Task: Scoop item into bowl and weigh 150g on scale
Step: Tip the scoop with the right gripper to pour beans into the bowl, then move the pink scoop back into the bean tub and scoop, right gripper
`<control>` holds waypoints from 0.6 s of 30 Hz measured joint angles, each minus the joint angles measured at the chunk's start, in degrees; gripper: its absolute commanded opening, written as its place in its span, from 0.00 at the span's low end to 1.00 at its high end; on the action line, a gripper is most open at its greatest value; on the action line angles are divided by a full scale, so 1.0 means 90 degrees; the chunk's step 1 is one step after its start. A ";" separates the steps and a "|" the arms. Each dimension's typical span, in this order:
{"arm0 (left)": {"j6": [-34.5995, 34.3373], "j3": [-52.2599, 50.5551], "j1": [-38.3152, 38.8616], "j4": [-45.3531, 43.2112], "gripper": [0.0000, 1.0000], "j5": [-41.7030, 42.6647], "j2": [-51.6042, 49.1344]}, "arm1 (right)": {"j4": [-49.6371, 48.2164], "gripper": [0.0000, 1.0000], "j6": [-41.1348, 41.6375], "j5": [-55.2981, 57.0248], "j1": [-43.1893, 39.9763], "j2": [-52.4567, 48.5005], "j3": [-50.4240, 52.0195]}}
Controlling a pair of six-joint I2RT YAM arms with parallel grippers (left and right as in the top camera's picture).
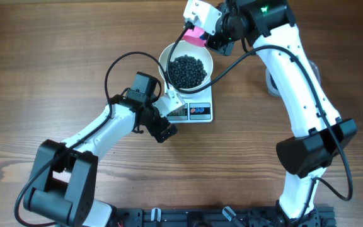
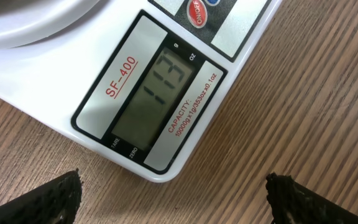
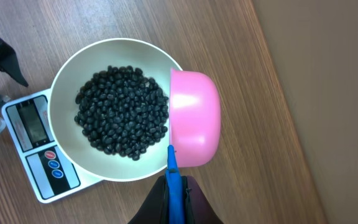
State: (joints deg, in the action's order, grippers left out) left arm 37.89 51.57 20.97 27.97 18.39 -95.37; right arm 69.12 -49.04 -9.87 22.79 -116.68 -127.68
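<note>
The white bowl (image 1: 164, 57) stands on the white scale (image 1: 200, 112) and holds a dark heap of the item (image 1: 188, 70), small round black pieces. In the left wrist view the scale's display (image 2: 154, 93) reads 113. My right gripper (image 3: 176, 186) is shut on the blue handle (image 3: 173, 177) of a pink scoop (image 3: 194, 118). The scoop hangs at the bowl's right rim (image 3: 61, 137) with its rounded back toward the camera. My left gripper (image 2: 173, 179) is open on the wood just off the scale's display corner, holding nothing.
A clear rounded container (image 1: 271, 82) peeks out behind the right arm, mostly hidden. Black cables loop over the table left of the bowl (image 1: 115, 63). A paler surface (image 3: 328, 93) borders the wood on the right in the right wrist view.
</note>
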 measured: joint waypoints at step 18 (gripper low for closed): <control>0.0000 0.0000 0.0000 0.0000 1.00 0.0000 0.0000 | 0.0464 0.04 0.0568 0.0828 -0.0068 0.0816 -0.0063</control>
State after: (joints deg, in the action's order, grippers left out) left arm 37.89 51.57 20.97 27.97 18.39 -95.37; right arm 73.30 -43.92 -2.42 22.17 -109.34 -128.25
